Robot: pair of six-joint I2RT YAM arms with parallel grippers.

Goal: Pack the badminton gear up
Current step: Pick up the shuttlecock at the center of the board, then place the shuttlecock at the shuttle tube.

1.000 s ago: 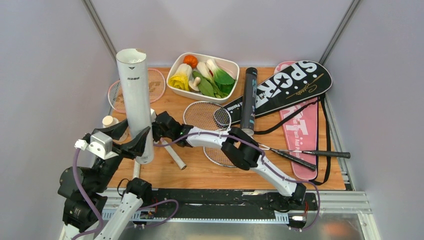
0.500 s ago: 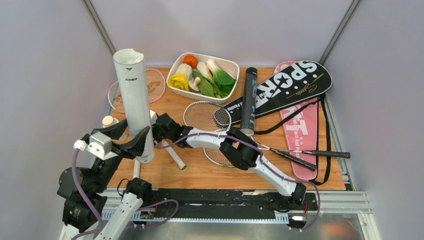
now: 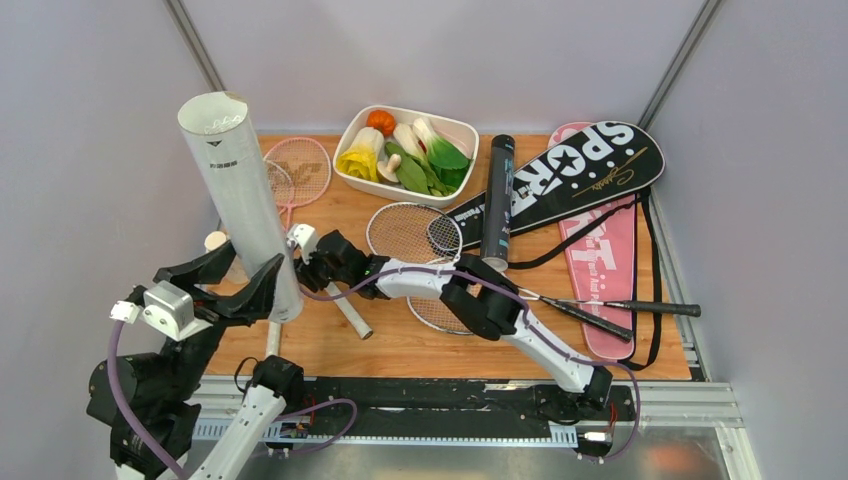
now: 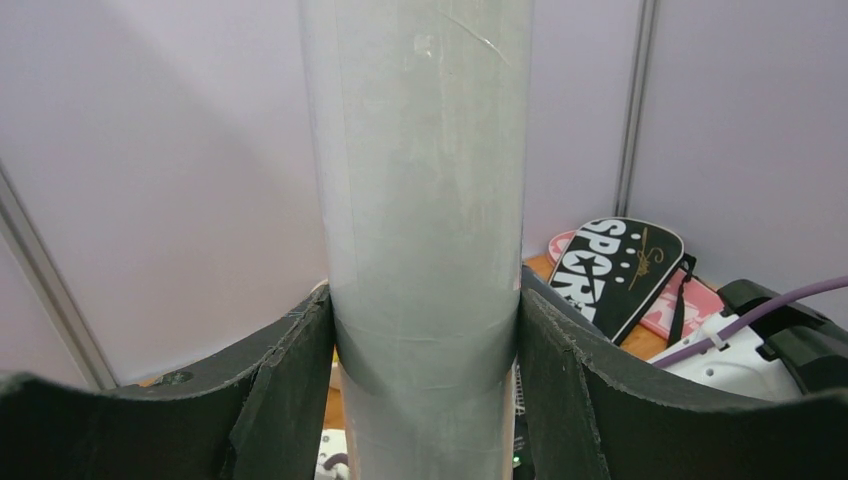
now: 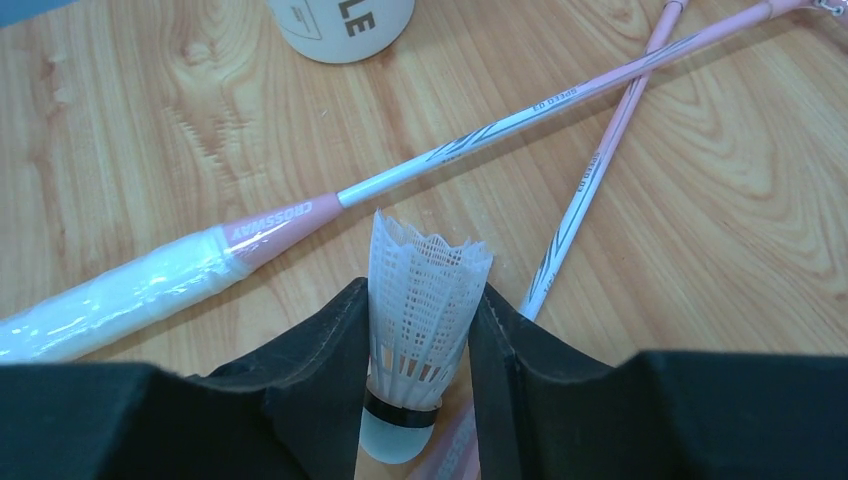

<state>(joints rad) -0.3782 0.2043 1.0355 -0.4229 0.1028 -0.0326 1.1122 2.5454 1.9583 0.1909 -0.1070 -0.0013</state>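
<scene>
My left gripper is shut on the white tube near its lower end. The tube is lifted, with its open top tilted to the left. In the left wrist view the tube fills the gap between the fingers of the left gripper. My right gripper is shut on a white shuttlecock, skirt pointing away, just right of the tube's base. Two pink racquets lie below it, shafts crossing. Silver racquets, a black tube, a black cover and a pink cover lie to the right.
A white tray of toy vegetables stands at the back centre. A small bottle with a cream cap stands at the left edge beside the tube. Grey walls close in on the left, back and right of the wooden table.
My left gripper has swung the white tube to the left and tilted its top leftward, uncovering the pink racquet heads. My right gripper has moved down slightly and closed on the shuttlecock.
</scene>
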